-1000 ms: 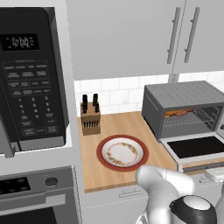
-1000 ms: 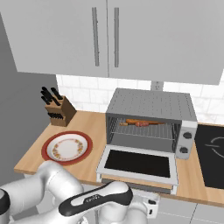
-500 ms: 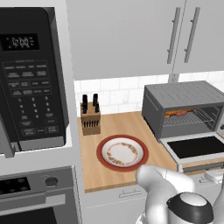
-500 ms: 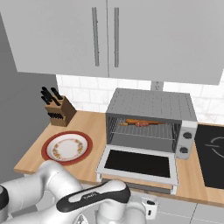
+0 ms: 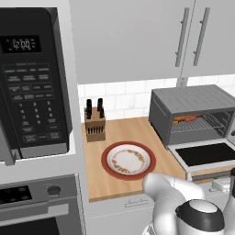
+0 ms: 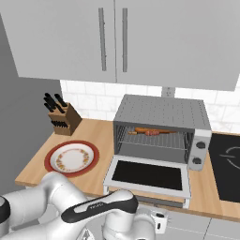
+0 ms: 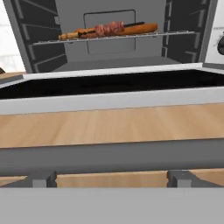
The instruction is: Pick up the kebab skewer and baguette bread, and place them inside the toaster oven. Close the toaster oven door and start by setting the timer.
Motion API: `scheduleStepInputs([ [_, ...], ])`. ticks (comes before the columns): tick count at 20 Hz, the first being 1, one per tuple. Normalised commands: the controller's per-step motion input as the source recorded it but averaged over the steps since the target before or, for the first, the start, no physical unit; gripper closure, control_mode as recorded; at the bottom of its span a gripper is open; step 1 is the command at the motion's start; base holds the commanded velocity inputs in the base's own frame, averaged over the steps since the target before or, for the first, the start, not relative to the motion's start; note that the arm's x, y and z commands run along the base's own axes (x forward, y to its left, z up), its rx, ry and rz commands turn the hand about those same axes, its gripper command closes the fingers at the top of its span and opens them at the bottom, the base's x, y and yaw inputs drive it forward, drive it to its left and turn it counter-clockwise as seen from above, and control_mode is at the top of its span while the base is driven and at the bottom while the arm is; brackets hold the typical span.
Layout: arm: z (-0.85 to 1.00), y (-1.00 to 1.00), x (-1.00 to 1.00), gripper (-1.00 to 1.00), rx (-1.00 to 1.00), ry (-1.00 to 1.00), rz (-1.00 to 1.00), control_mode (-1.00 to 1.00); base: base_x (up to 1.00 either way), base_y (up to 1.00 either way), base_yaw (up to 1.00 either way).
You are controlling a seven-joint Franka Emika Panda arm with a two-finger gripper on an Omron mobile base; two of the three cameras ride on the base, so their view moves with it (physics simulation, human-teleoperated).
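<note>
The toaster oven (image 6: 161, 110) (image 5: 193, 98) stands on the counter with its door (image 6: 150, 161) folded down flat. The baguette bread (image 7: 138, 29) (image 6: 140, 130) lies on the wire rack inside, and the kebab skewer (image 7: 109, 29) (image 6: 153, 133) rests along it. In the hand view the door's bar handle (image 7: 112, 155) runs across close in front, with the dark glass (image 7: 112, 83) beyond it. My gripper (image 6: 159, 221) hangs low in front of the counter edge, just below the open door, open and holding nothing.
A red-rimmed plate (image 6: 71, 158) (image 5: 128, 160) lies left of the oven, with a knife block (image 6: 63, 119) (image 5: 95, 124) behind it. A black microwave (image 5: 34, 87) hangs at far left above a range. The oven's knobs (image 6: 200, 152) are on its right side. A cooktop (image 6: 227, 166) lies further right.
The arm has shifted only slightly, low in front of the counter. The door stays down and the food on the rack has not moved.
</note>
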Motion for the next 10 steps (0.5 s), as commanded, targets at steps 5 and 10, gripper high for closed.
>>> scheduleStepInputs([
  [5,0.00,0.00,0.12,-1.00,0.00,0.00,0.00,-1.00,0.00,0.00,0.00],
  [10,0.00,0.00,0.13,-1.00,0.00,0.00,0.00,-1.00,0.00,0.00,0.00],
])
